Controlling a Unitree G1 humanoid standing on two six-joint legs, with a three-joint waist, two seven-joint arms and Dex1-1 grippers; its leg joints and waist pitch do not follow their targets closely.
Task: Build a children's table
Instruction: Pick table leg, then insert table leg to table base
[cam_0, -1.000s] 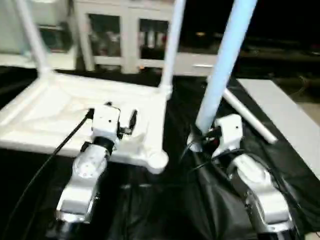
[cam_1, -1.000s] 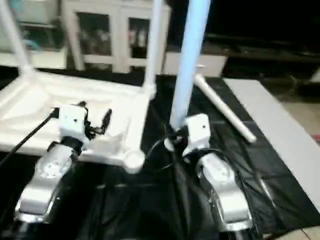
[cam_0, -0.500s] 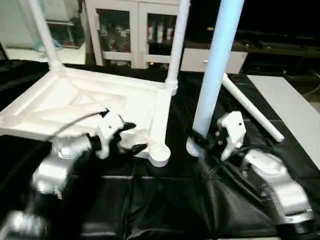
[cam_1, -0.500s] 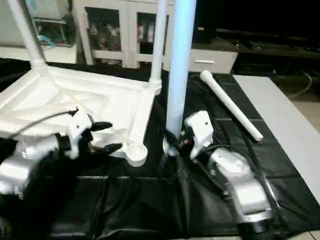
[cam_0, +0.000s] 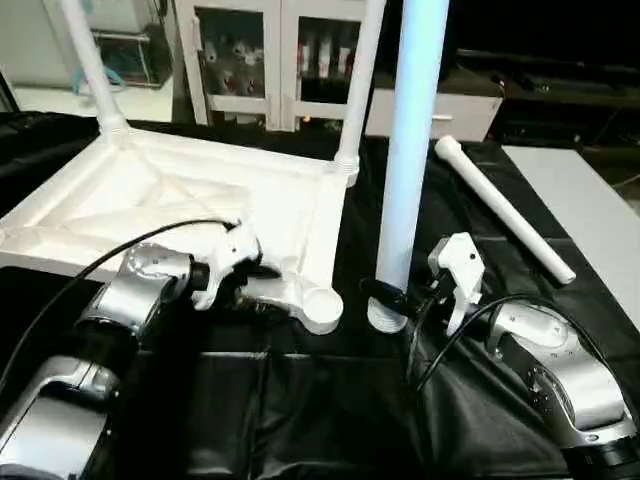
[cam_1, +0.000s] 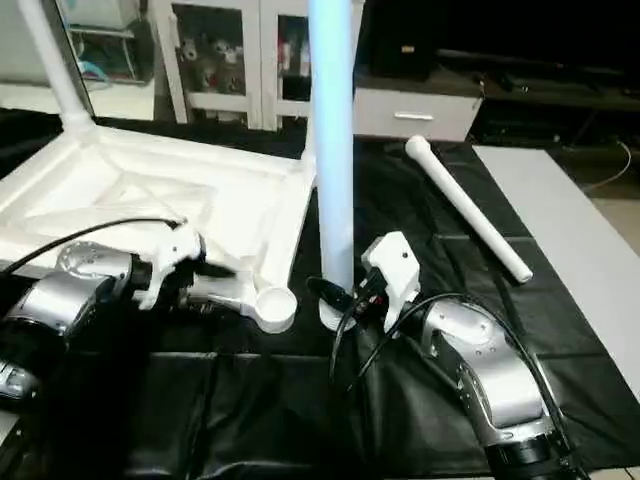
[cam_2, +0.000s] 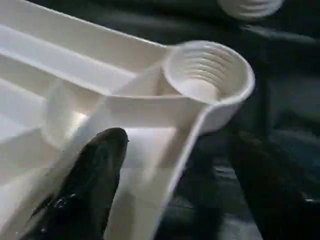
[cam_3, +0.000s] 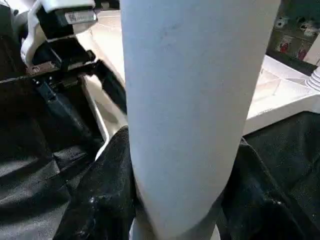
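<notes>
1. Tabletop of white ribbed plastic (cam_0: 190, 200) lies upside down on black sheeting (cam_0: 330, 400); threaded round corner socket (cam_2: 207, 75) stands empty.
2. Left gripper (cam_0: 262, 288) straddles the tabletop's edge just short of the socket, fingers (cam_2: 90, 180) wide.
3. Right gripper (cam_0: 400, 297) clamps a smooth tapered white leg (cam_0: 408, 150), upright beside the socket.

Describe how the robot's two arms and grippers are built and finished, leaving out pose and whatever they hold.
Both forearms are rounded, polished silver shells with black joints. Each ends in a white boxy wrist block carrying two glossy black fingers: left gripper, right gripper. A black cable arcs over the left forearm; another black cable loops from the right wrist. A small barcode-like label sits on the left wrist block.
</notes>
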